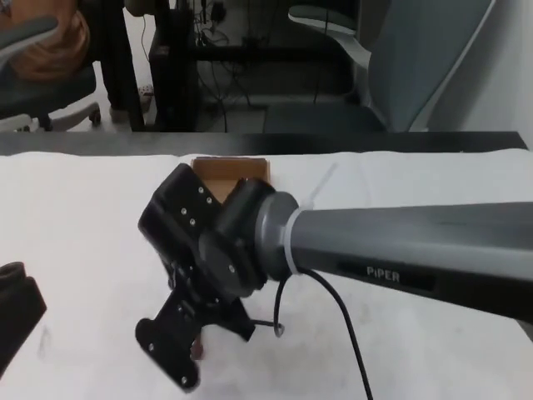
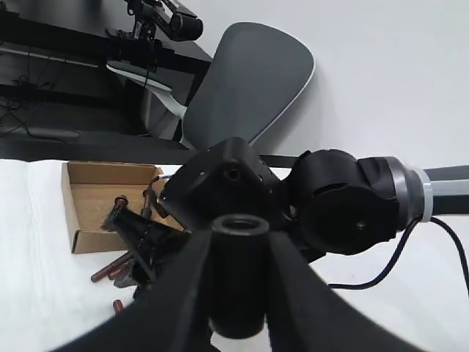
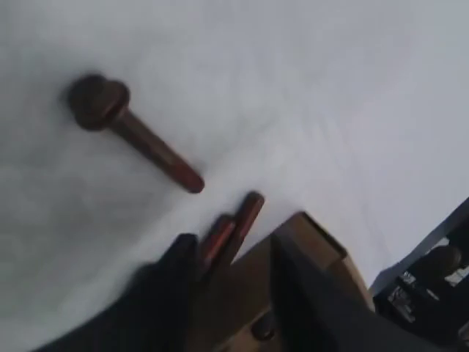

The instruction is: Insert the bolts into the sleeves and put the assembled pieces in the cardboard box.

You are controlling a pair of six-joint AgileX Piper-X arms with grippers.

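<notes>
My left gripper (image 2: 238, 246) is shut on a black sleeve (image 2: 238, 293), held upright with its open bore toward the wrist camera. Past it, the right arm (image 1: 391, 242) stretches across the bench, and its gripper (image 1: 179, 354) points down close to the white cloth. In the right wrist view this gripper (image 3: 227, 253) stands open, with the tips of two brown bolts (image 3: 233, 229) lying between its fingers. A third bolt (image 3: 132, 132) lies alone on the cloth farther out. The cardboard box (image 1: 233, 171) sits just behind the right wrist, and several bolts (image 2: 110, 268) lie beside it.
White cloth (image 1: 75, 217) covers the bench. A black part of an arm (image 1: 17, 308) shows at the left edge. A black cable (image 1: 346, 333) hangs from the right arm onto the cloth. Office chairs (image 1: 425, 58) and a desk stand beyond the bench's far edge.
</notes>
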